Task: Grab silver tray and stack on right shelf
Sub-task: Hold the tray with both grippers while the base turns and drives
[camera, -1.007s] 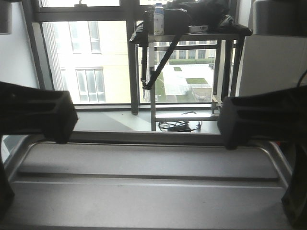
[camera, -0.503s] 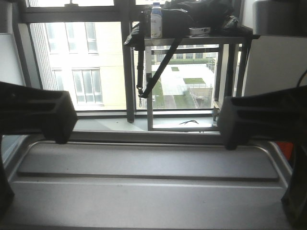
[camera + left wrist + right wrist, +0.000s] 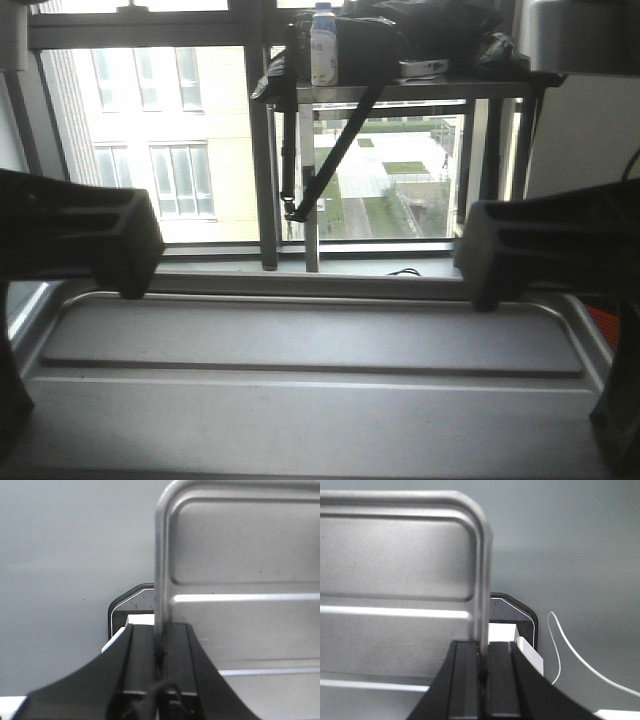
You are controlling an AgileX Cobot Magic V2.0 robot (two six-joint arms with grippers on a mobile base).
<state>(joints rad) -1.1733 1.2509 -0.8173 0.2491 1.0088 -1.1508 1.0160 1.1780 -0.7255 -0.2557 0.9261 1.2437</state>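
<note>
**One tray, two tools**

One silver tray (image 3: 310,345) fills the lower frame. It is shiny, round-cornered and low-rimmed, with two long ridges. The left tool (image 3: 161,647) clamps its left rim; the right tool (image 3: 484,655) clamps its right rim.

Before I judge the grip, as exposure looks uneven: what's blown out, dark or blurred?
Front view: bright window leaves left gripper and right gripper near-black silhouettes. Left wrist view: fingers soft, silver tray rim sharper. Right wrist view: same, glare streaks on ridges.

Window mullion (image 3: 263,150), steel table (image 3: 420,90) beyond silver tray (image 3: 310,390)
</note>
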